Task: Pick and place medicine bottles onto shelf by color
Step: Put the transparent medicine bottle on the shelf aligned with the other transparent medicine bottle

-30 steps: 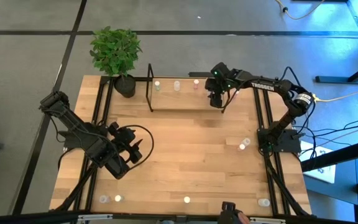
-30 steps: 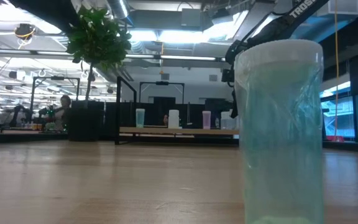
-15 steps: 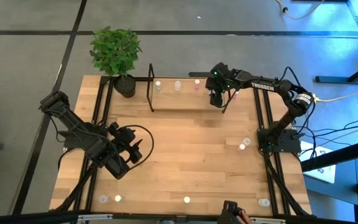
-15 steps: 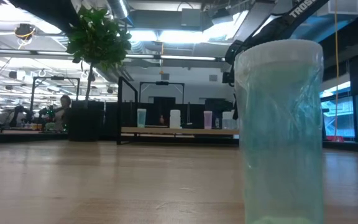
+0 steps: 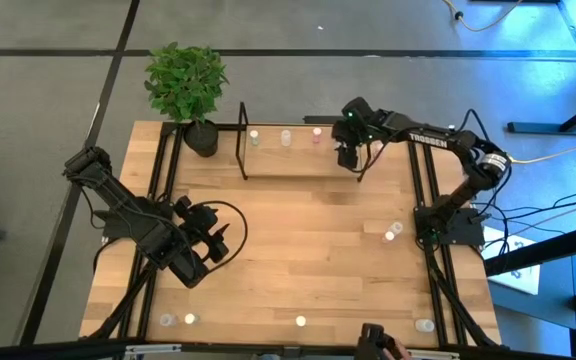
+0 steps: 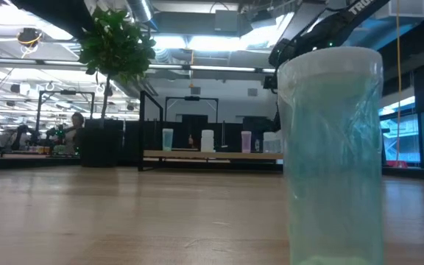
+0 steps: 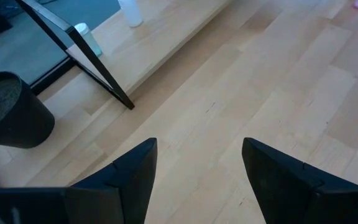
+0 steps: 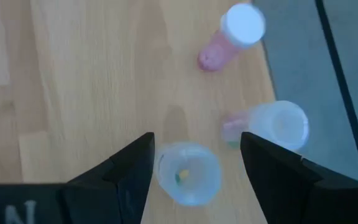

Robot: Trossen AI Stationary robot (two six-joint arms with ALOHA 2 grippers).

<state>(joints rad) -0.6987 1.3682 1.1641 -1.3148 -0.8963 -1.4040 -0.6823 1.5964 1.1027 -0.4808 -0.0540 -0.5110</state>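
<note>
I see three medicine bottles standing on the shelf [image 5: 298, 150], which lies along the far edge of the desk [image 5: 298, 250]: a pale one [image 5: 253, 137] nearest the shelf's left upright, a white one [image 5: 285, 138] beside it, and a pink one [image 5: 317, 135] further right. From table height they show as a greenish bottle [image 6: 167, 139], a white one [image 6: 207, 140] and a pink one [image 6: 246, 141] in a row on the board.

My right gripper [image 5: 346, 157] hangs over the right end of the shelf. Its wrist camera looks down between spread fingers [image 8: 126, 171] at a clear bottle [image 8: 188, 172] standing on the board with something small and coloured inside; the fingers are apart from it and grip nothing. Just beyond it are a pink bottle with a white cap [image 8: 232, 37] and another clear one [image 8: 272, 126] close to the board's edge.

More bottles are scattered on the desk: two near the right edge [image 5: 392, 232], two at the near left corner [image 5: 178, 320], one at the middle of the near edge [image 5: 301, 322] and one at the near right corner [image 5: 425, 325]. One stands right against the low camera [image 6: 332, 154].

My left gripper [image 5: 215, 243] waits over the left half of the desk, its fingers [image 7: 132, 177] spread and empty. A potted plant [image 5: 188, 90] sits at the far left corner.
</note>
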